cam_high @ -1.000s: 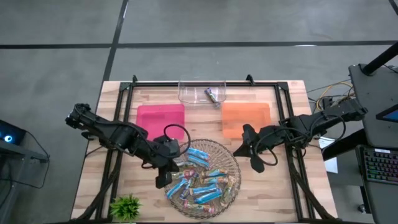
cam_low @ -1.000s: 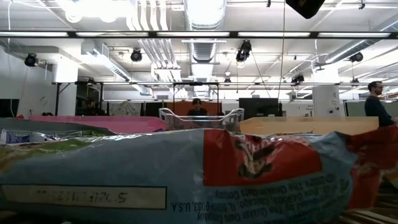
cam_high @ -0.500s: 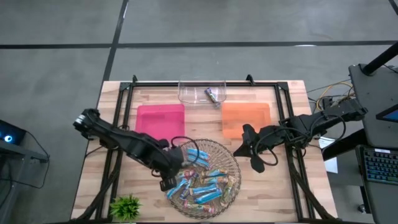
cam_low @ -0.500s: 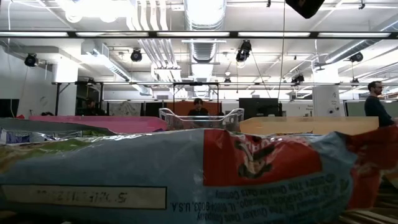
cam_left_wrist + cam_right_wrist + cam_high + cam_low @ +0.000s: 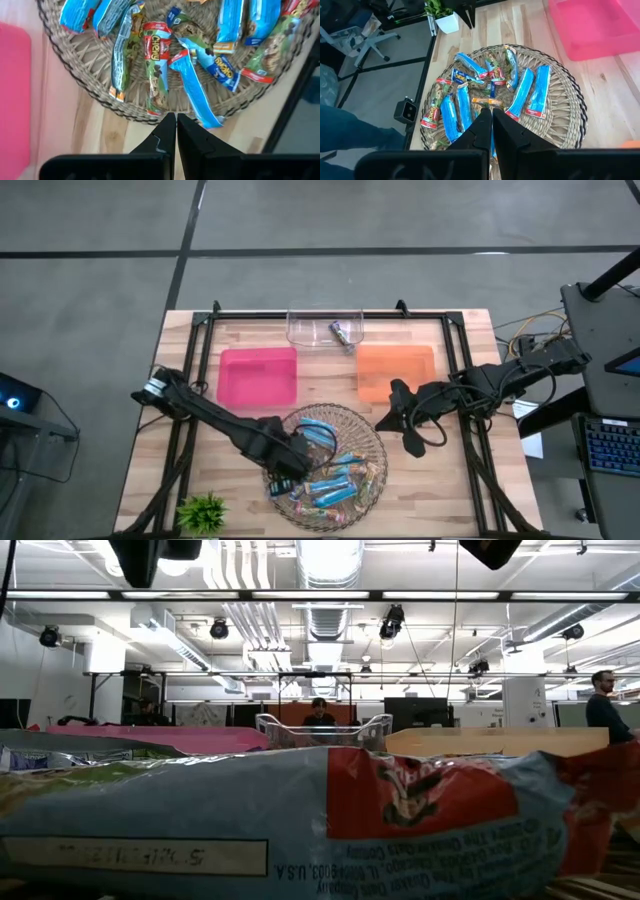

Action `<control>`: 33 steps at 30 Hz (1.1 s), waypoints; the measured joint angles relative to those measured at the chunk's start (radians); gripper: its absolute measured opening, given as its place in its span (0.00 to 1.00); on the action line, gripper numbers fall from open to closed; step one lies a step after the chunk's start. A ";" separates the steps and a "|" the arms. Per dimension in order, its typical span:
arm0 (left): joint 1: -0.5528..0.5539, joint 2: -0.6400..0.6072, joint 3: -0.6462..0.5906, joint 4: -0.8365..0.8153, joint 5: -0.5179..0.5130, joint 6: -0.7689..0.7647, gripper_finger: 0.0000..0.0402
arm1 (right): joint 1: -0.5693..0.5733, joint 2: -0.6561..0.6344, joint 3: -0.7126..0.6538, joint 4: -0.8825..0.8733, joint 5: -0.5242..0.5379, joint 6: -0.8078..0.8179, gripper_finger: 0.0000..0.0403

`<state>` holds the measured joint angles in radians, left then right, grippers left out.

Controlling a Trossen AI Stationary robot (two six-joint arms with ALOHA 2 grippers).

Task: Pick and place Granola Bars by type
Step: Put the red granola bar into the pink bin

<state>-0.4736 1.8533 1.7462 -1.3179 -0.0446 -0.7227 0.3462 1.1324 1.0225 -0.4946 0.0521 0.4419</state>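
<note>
Several granola bars [image 5: 332, 478], mostly blue wrappers with some green and red ones, lie heaped in a round wicker basket [image 5: 376, 442] at the table's near middle. My left gripper [image 5: 284, 478] hovers shut over the basket's left rim. In the left wrist view, my left gripper [image 5: 172, 120] points at the rim [image 5: 125, 112] just short of the bars [image 5: 155, 65]. My right gripper [image 5: 388, 418] waits shut by the basket's right side. The right wrist view has my right gripper [image 5: 487, 115] facing the bars [image 5: 520, 92]. One bar [image 5: 300, 820] fills the low view.
A pink tray [image 5: 258, 376] and an orange tray [image 5: 395, 370] lie beyond the basket. A clear bin [image 5: 310, 330] at the far edge holds one bar [image 5: 343, 332]. A small green plant [image 5: 203, 510] stands at the near left corner. People show in the room behind.
My left arm has lowered its gripper over the basket's left rim. The right arm and the bars have kept still.
</note>
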 joint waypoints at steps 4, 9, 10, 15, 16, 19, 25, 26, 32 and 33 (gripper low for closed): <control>0.013 0.028 0.000 0.014 0.019 0.019 0.00 | 0.000 0.000 0.000 -0.001 0.000 0.000 0.02; 0.024 0.033 0.000 0.068 0.091 0.013 0.00 | 0.001 0.000 0.000 -0.005 0.000 0.002 0.02; 0.024 0.033 0.000 0.084 0.092 0.003 0.00 | 0.001 0.000 0.000 -0.004 0.000 0.003 0.02; 0.020 0.032 0.000 0.123 0.077 -0.046 0.00 | 0.001 0.000 0.000 -0.007 -0.044 -0.009 0.02; 0.017 0.032 0.000 0.126 0.057 -0.049 0.00 | 0.001 0.000 0.000 -0.007 -0.059 -0.022 0.02; -0.003 0.029 0.000 0.129 -0.014 -0.052 0.00 | 0.001 -0.007 0.000 -0.008 -0.099 -0.031 0.02; -0.030 0.027 -0.017 0.125 -0.053 -0.008 0.00 | 0.012 -0.068 0.000 -0.016 -0.124 0.012 0.02; -0.035 0.027 -0.030 0.124 -0.054 -0.008 0.00 | 0.012 -0.084 0.000 -0.016 -0.124 0.027 0.02; -0.067 0.004 -0.133 0.146 -0.054 -0.016 0.00 | 0.025 -0.185 0.000 -0.028 -0.107 0.082 0.02; -0.070 -0.001 -0.148 0.147 -0.053 -0.016 0.00 | 0.028 -0.199 0.000 -0.031 -0.097 0.088 0.02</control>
<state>-0.5434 1.8525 1.5979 -1.1713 -0.0978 -0.7391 0.3740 0.9331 1.0225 -0.5254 -0.0449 0.5295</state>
